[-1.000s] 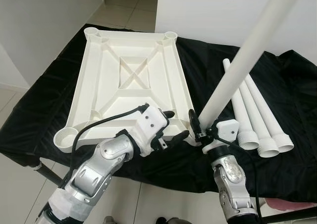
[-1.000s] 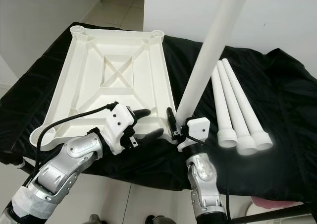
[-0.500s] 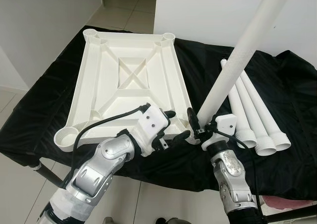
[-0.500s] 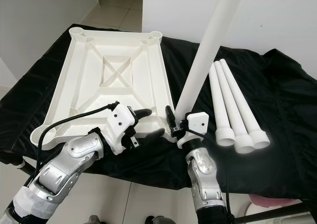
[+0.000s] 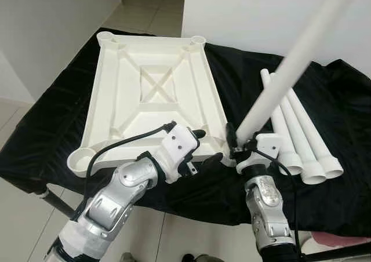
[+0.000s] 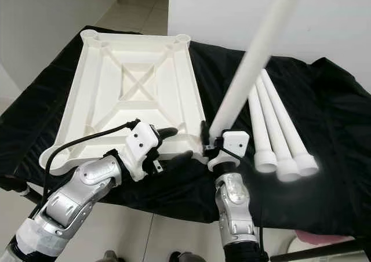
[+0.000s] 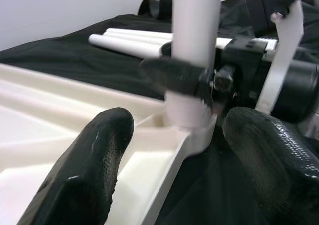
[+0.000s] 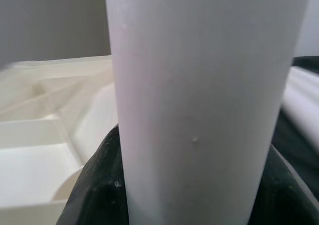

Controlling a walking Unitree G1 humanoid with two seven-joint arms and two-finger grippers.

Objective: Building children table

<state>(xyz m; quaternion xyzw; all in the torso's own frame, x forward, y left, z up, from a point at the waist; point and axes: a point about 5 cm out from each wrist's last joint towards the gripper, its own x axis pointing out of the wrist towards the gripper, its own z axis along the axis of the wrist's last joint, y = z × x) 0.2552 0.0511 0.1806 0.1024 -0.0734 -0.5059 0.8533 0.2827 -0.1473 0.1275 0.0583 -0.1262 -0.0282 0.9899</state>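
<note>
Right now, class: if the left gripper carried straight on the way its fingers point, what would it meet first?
Probably the table leg held by the right gripper, standing at the tabletop corner; depth is uncertain.

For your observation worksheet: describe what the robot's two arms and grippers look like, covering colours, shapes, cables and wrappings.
Both arms are jointed silver metal segments. Each wrist carries a white boxy housing. The left gripper and right gripper have long, rounded black fingers. A black cable loops from the left forearm to its wrist box; the left upper arm is wrapped in white padding.
</note>
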